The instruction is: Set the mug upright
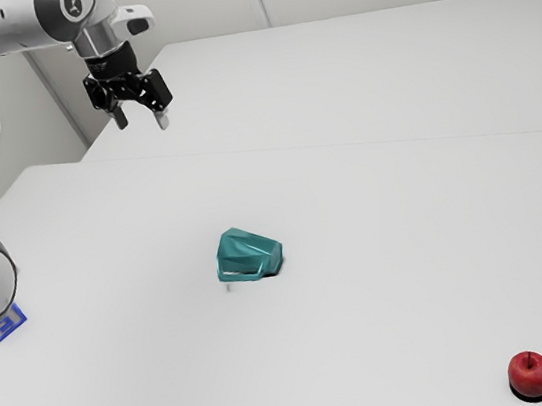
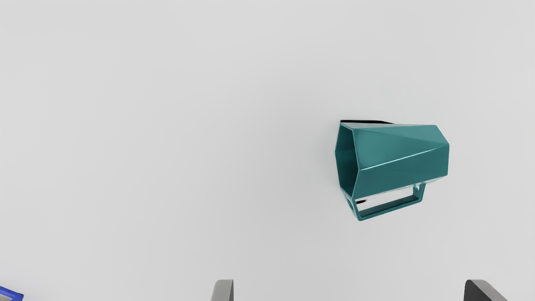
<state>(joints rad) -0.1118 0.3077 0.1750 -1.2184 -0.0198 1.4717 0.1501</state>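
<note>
Teal faceted mug (image 1: 246, 253), lying on its side; gripper (image 1: 141, 120) raised, jaws released

Item one: mug, teal, with flat angular facets. Found near the centre of the exterior view's frame, on a white tabletop (image 1: 373, 350). Tipped over, its wider end toward the exterior view's left, its narrower base toward the right. Open mouth and dark teal interior seen in the wrist view. Squared loop handle (image 2: 391, 209) along one side, toward the lower edge of the exterior view.

Item two: gripper, black, two-fingered, on a white arm (image 1: 3, 23). Upper left of the exterior view, pointing down, well apart from the mug. Jaws released, the fingers set wide apart; grey fingertips in the wrist view.

Item three: apple, red, with dark stem (image 1: 529, 359). Lower right of the exterior view, on the tabletop, well apart from the mug.

Item four: blue-bordered block (image 1: 5, 323), marked with a blue character. Left edge of the exterior view, partly hidden behind the arm.
</note>
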